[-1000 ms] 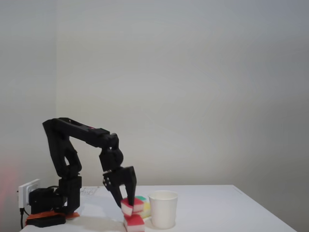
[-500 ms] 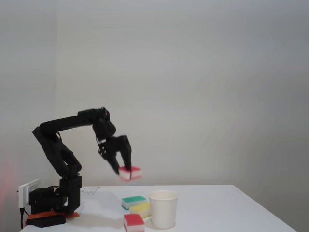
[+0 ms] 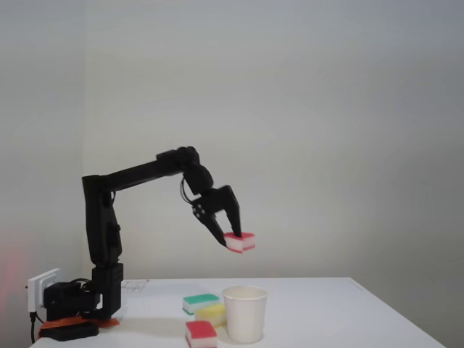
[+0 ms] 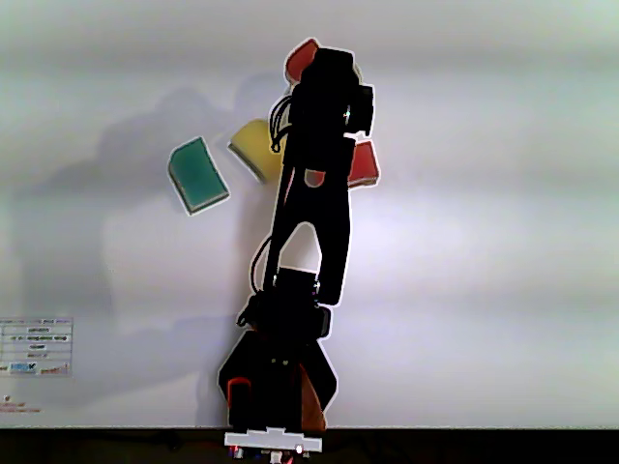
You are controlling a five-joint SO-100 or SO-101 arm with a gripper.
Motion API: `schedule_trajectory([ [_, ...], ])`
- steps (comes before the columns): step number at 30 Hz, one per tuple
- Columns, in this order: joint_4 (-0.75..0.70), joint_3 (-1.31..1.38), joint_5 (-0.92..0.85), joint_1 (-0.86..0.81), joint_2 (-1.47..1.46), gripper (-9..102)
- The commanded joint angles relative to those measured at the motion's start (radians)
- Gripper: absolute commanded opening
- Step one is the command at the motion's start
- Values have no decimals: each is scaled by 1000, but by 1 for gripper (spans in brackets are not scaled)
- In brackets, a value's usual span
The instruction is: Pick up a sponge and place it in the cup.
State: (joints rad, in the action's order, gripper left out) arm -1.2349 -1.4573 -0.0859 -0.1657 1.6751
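Fixed view shows the hand [image 3: 232, 240] closed on the sponge [image 3: 241, 242], red layer up, held high in the air well above the bench [image 3: 326, 312]. The cup [image 3: 245, 313] stands upright almost straight below, its open mouth just a shade right of the fingertips. The sponge's long axis runs roughly level, so the coming move looks like a small shift over the rim, then a straight descent before release.

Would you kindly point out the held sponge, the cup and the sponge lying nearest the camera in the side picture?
held sponge [image 3: 241, 241], fixed view, its red-and-white side face.
cup [image 3: 245, 319], fixed view, middle of its white wall.
nearest sponge [image 3: 201, 334], fixed view, its red front face, left of the cup.
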Motion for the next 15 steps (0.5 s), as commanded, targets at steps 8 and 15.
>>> schedule_trajectory([
  [8,245,-35,-5,-26,-121,0],
  [15,287,-146,-6,-26,-81,0],
])
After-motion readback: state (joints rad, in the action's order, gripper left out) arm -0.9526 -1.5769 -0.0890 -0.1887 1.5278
